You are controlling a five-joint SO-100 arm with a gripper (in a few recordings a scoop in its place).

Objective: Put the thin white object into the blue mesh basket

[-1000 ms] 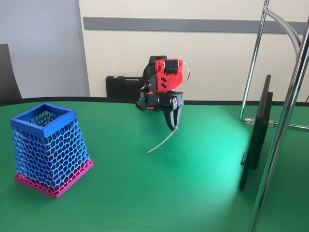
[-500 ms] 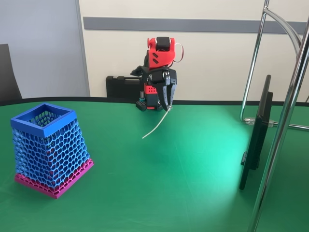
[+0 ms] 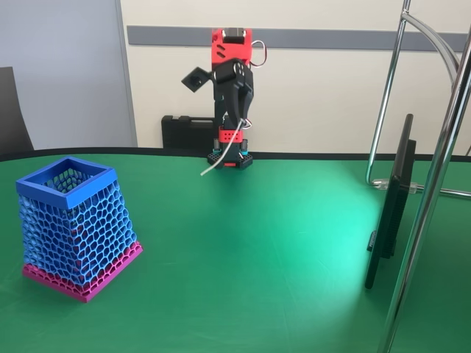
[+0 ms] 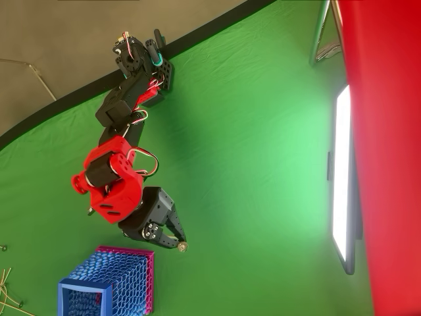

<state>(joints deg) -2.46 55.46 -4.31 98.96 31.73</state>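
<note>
The claw (image 3: 238,126), clamped on the thin white object (image 3: 221,155), hangs high above the tabletop's (image 3: 280,250) middle; the blue mesh basket (image 3: 73,224) stands by the near-left edge, well apart.

The thin white object (image 3: 221,157), a very slender, slightly curved whitish flexible stick, hangs in the air above the middle of the green table in the fixed view. Its upper end is up at the top right, and it slopes down to a free tip at the lower left. From overhead only its tiny round disc end (image 4: 182,246) can be made out. The blue mesh basket (image 3: 72,225), a tall square tapered one with honeycomb walls, solid blue rim and magenta-pink base, stands upright on the green cloth, open mouth up, well apart from the stick, at front left in the fixed view.
</note>
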